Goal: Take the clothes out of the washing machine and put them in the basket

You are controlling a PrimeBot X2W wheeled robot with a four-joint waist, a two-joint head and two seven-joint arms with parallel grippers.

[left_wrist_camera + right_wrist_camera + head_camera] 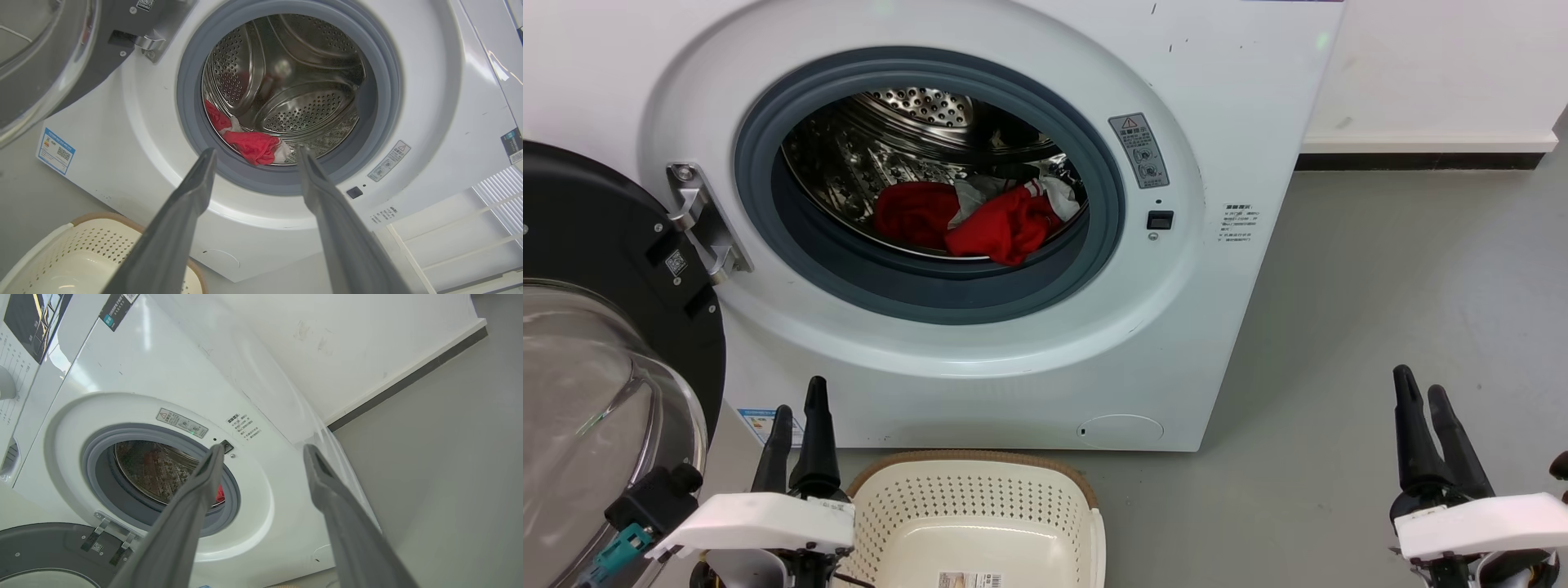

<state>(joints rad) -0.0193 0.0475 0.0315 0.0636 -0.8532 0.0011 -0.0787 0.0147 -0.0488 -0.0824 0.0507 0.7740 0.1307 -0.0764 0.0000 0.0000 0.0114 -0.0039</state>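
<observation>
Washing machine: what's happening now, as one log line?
black-rimmed glass door: open | red fabric clothes: inside shiny steel drum | cream perforated plastic basket: looks empty | left gripper: open | right gripper: open

The right gripper (264,448) rises from the bottom edge, its two long dark grey fingers (192,506) spread wide with nothing between them; behind them the large white front-loading washing machine (163,367) lies tilted across the left and centre of the frame; its round grey rubber gasket (96,465) rings the shiny perforated steel drum (147,469); a sliver of soft red clothes (220,494), seemingly on the drum's lip, peeks out beside the left-hand finger; the black-rimmed glass door (45,543) hangs open at lower left; smooth grey floor (449,465) takes the right, plain white wall (367,330) the upper right.
</observation>
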